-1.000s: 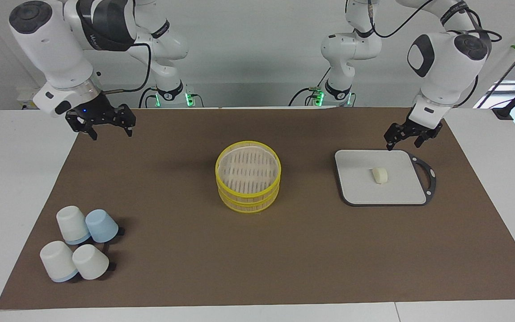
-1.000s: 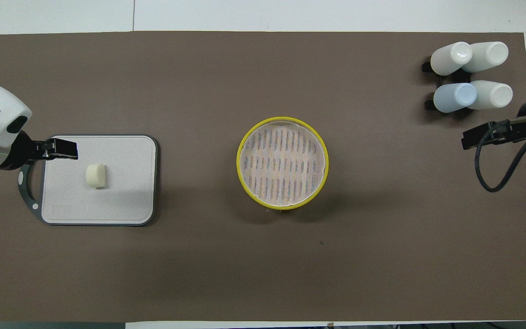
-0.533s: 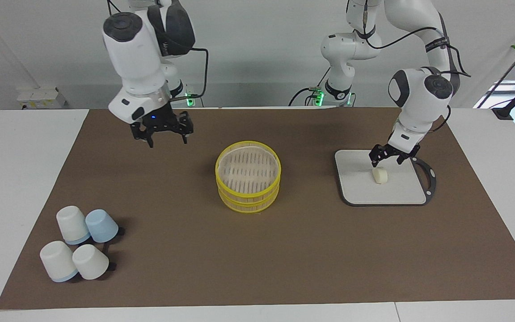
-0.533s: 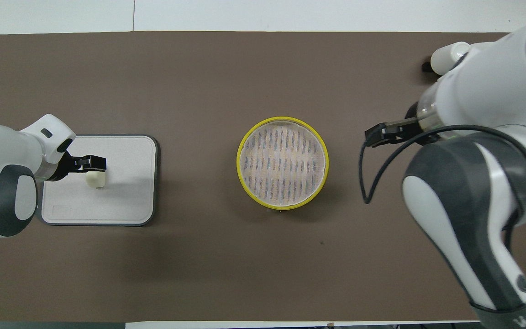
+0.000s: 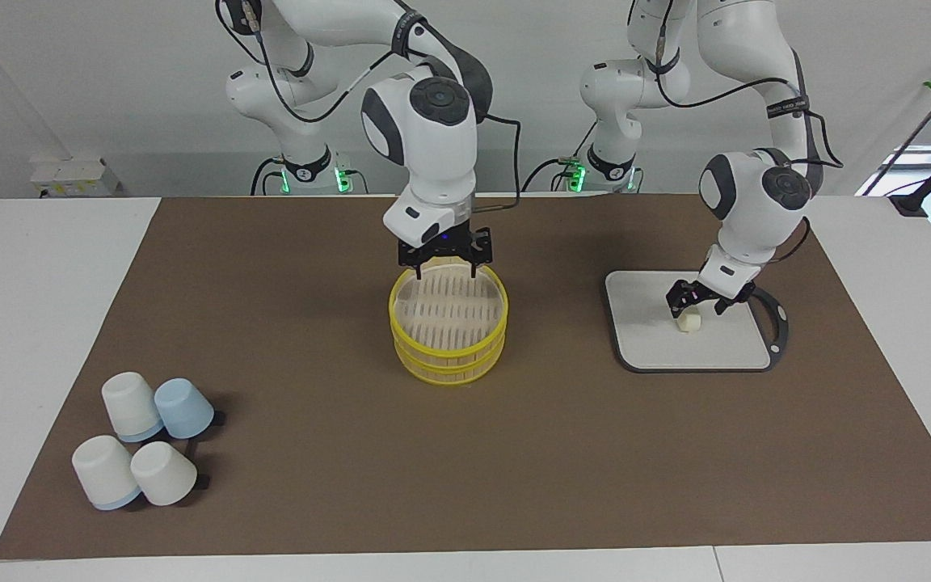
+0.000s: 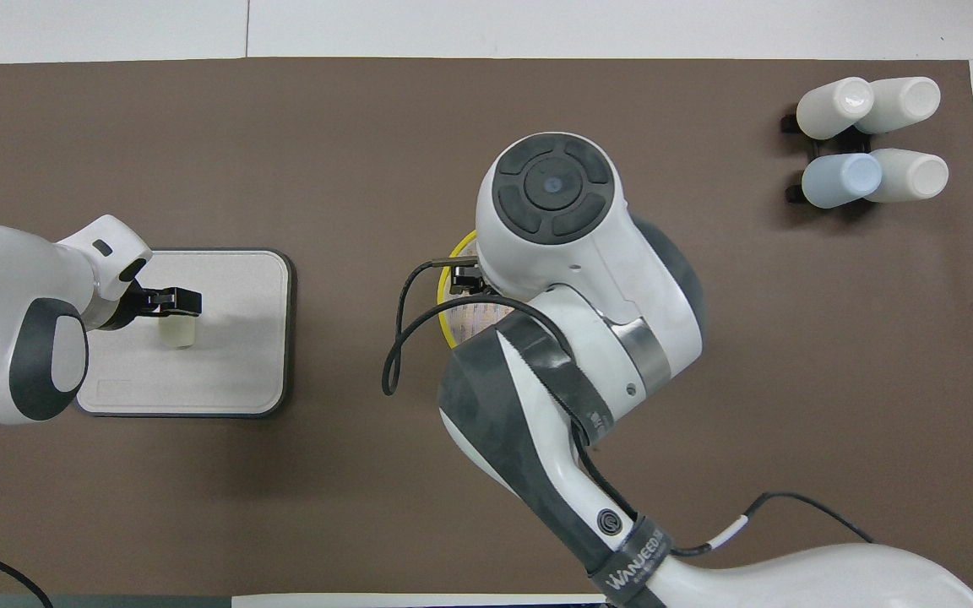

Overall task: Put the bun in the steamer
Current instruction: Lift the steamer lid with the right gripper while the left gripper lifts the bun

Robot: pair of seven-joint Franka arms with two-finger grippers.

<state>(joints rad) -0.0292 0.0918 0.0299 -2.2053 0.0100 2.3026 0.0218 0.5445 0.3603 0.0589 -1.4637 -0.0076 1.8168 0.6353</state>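
Note:
The bun (image 5: pixel 689 322), a small cream lump, lies on the grey board (image 5: pixel 651 339); it also shows in the overhead view (image 6: pixel 177 333). My left gripper (image 5: pixel 693 305) is low over the bun, open, a finger at each side of its top, and shows in the overhead view (image 6: pixel 176 301). The yellow-rimmed steamer (image 5: pixel 449 356) stands mid-table with its slatted rack showing. My right gripper (image 5: pixel 443 265) hangs open over the steamer. In the overhead view the right arm hides most of the steamer; only a bit of its rim (image 6: pixel 446 297) shows.
Several upturned white and pale blue cups (image 5: pixel 142 440) stand in a cluster at the right arm's end, far from the robots, also in the overhead view (image 6: pixel 871 131). The board (image 6: pixel 225 371) has a dark handle loop at the left arm's end.
My right gripper swung from the right arm's end of the table to over the steamer. My left gripper came down from the board's edge onto the bun.

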